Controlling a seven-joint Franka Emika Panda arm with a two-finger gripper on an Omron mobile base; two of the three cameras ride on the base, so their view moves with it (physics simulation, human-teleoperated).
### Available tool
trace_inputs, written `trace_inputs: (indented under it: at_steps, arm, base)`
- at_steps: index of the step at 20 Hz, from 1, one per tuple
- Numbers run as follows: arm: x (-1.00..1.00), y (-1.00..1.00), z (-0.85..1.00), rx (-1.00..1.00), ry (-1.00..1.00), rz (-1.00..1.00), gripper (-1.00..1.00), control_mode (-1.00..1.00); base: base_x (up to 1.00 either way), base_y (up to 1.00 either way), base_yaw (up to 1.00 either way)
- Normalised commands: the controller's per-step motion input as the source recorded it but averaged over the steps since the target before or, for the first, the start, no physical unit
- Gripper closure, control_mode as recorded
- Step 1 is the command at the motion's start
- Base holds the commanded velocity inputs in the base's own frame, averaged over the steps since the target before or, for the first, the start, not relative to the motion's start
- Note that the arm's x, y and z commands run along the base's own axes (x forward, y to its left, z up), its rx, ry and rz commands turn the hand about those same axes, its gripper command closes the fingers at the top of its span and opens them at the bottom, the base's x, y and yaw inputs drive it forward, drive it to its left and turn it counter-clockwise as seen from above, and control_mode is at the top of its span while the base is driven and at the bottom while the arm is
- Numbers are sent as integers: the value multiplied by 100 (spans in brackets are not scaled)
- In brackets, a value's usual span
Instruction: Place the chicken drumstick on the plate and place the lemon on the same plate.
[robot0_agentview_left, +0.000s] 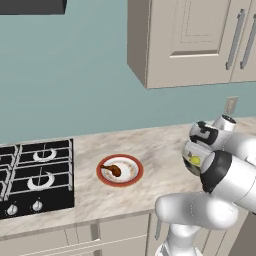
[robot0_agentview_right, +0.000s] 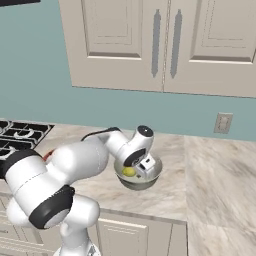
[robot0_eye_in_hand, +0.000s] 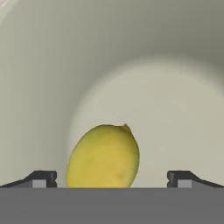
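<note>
The chicken drumstick (robot0_agentview_left: 113, 170) lies on the red-rimmed plate (robot0_agentview_left: 119, 170) on the counter beside the stove. The yellow-green lemon (robot0_eye_in_hand: 103, 156) (robot0_agentview_right: 129, 171) (robot0_agentview_left: 195, 160) rests on the bottom of a grey metal bowl (robot0_agentview_right: 138, 173) (robot0_agentview_left: 192, 156) to the right of the plate. My gripper (robot0_eye_in_hand: 111, 178) (robot0_agentview_right: 140, 169) reaches down into that bowl and stands open, its two fingertips wide apart on either side of the lemon, which sits nearer the left fingertip (robot0_eye_in_hand: 40, 178). No fingertip touches the fruit.
A black gas stove (robot0_agentview_left: 35, 175) fills the counter's left end. Wall cabinets (robot0_agentview_right: 160, 42) hang above, and an outlet (robot0_agentview_right: 223, 123) sits on the back wall. The bowl's curved wall (robot0_eye_in_hand: 48, 70) closely surrounds the hand. My own arm (robot0_agentview_left: 227, 180) hides part of the bowl.
</note>
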Motion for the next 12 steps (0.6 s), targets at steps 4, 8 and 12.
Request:
trace_inputs:
  at_steps: [4, 8, 12]
  arm:
    - [5, 16, 0, 8, 0, -14, -100, -100]
    - [38, 7, -8, 0, -3, -4, -100, -100]
    - [44, 0, -8, 0, 0, 0, -100, -100]
  base:
    - [0, 0, 0]
    - [0, 0, 0]
    - [0, 0, 0]
